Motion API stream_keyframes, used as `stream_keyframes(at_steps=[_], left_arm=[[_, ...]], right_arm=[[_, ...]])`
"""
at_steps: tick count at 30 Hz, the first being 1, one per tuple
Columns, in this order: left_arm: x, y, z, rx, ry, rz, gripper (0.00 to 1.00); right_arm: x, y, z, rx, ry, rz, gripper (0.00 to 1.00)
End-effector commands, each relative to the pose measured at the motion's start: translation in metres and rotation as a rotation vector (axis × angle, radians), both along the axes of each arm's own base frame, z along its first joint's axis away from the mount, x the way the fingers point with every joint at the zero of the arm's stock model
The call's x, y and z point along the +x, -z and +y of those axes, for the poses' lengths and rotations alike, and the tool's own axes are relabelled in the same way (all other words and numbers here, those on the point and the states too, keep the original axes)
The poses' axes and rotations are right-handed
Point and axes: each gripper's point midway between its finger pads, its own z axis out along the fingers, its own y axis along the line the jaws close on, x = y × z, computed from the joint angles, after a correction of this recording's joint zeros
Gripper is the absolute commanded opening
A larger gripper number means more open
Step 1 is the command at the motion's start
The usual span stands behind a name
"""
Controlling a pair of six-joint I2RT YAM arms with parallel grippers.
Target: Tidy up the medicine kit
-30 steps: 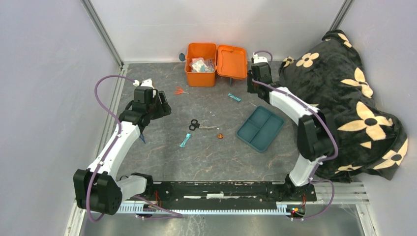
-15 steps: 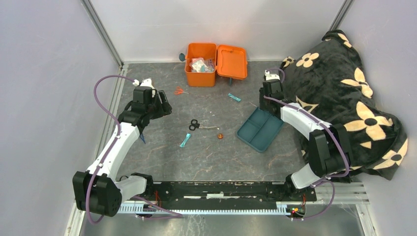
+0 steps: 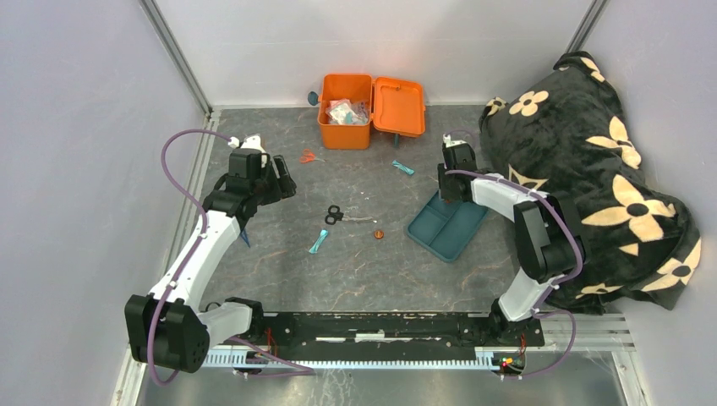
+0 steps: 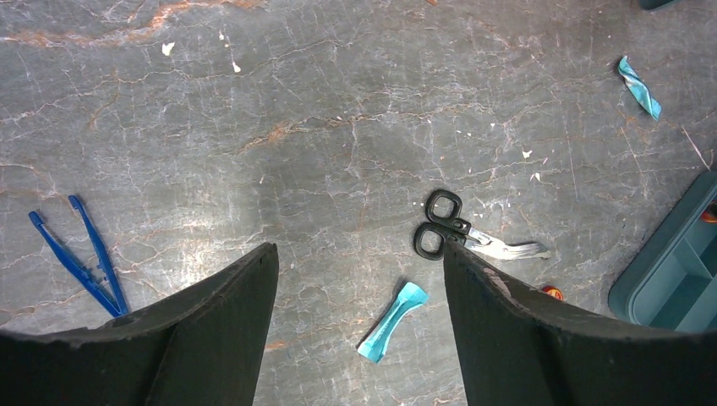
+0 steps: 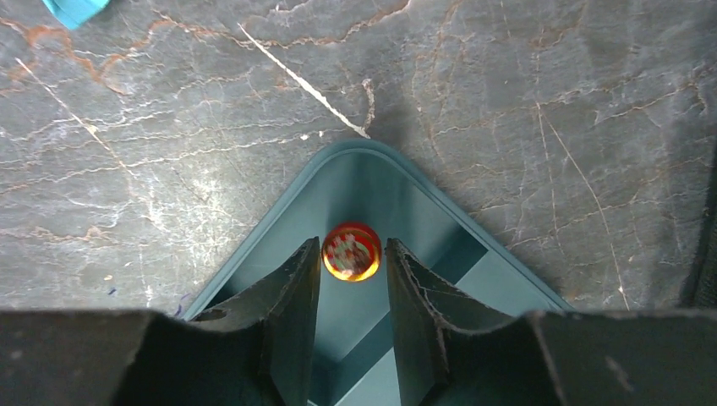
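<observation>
Setting a red disc (image 5: 351,252) into the tray (image 5: 363,182), I judge.
My left gripper (image 4: 359,249) hangs open left of the scissors (image 4: 444,233); the kit (image 3: 345,123) stands open, centre back; my right gripper (image 5: 353,244) straddles the disc, grip unclear. Next: free it cleanly.

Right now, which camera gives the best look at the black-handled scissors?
The left wrist view: the scissors lie close and unobstructed on the table, black handles and metal blades distinct. The top view shows them small, mid-table. The right wrist view does not show them.
</observation>
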Motion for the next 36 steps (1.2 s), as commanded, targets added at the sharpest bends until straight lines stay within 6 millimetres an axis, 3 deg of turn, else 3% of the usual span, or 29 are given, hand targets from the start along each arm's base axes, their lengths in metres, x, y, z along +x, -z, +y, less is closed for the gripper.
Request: stream_keyframes(at_steps=[1,8,12,15,18,26,30,36], left_arm=[[0.005,-0.014,0.004,0.014,-0.003,-0.062,0.78],[0.004,-0.016,0.005,0.014,-0.006,-0.067,0.8],[0.004,-0.016,0.005,0.016,-0.008,-0.069,0.81],[0.004,-0.016,0.006,0.018,-0.013,-0.069,0.81],[0.004,-0.017,0.008,0.021,-0.019,-0.071,0.82],[0.003,-0.017,0.01,0.027,-0.031,-0.074,0.91],[0.003,-0.017,0.011,0.028,-0.034,-0.073,0.93],[0.003,-0.015,0.009,0.024,-0.028,-0.067,0.94]], right_arm=[[0.016,-0.008,0.002,-0.012,-0.013,-0.027,0.42],[0.016,-0.013,0.002,-0.009,-0.012,-0.032,0.52],[0.016,-0.041,0.003,0.011,-0.009,-0.092,0.53],[0.009,-0.064,0.014,0.062,-0.039,-0.141,0.53],[-0.011,-0.073,0.037,0.086,-0.109,-0.148,0.55],[-0.083,-0.055,0.119,0.151,-0.334,-0.075,0.63],[-0.1,-0.047,0.152,0.19,-0.402,-0.058,0.65],[-0.108,-0.034,0.186,0.174,-0.482,-0.02,0.7]])
